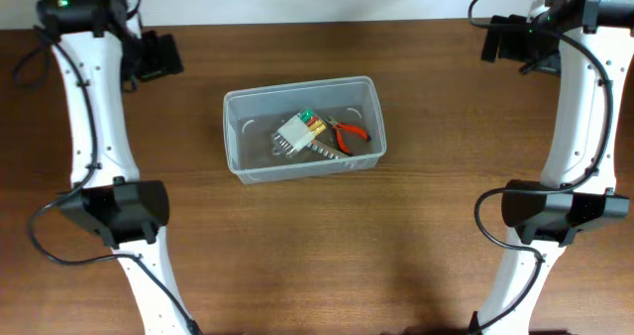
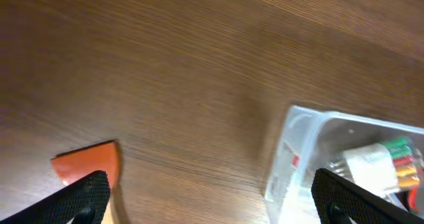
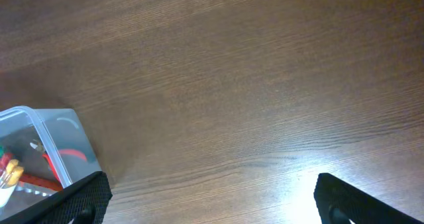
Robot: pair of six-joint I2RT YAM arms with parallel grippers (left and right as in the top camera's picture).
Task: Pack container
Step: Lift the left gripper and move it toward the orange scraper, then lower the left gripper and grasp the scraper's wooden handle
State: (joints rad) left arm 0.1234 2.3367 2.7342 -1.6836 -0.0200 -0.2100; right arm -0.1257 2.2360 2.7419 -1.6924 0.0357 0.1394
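Observation:
The clear plastic container [image 1: 250, 142] sits at the middle of the wooden table. Inside it lie a white screwdriver-bit holder with coloured tips [image 1: 297, 130], orange-handled pliers [image 1: 352, 134] and a metal tool [image 1: 322, 149]. The container also shows in the left wrist view [image 2: 298, 151] and in the right wrist view [image 3: 63, 134]. My left gripper [image 2: 212, 204] is open and empty, raised at the far left of the table [image 1: 158, 55]. My right gripper [image 3: 212, 201] is open and empty, raised at the far right [image 1: 507, 40].
An orange object [image 2: 89, 163] lies on the table at the lower left of the left wrist view. Both arm bases [image 1: 114, 211] [image 1: 560, 211] stand at the table's near edge. Bare wood surrounds the container.

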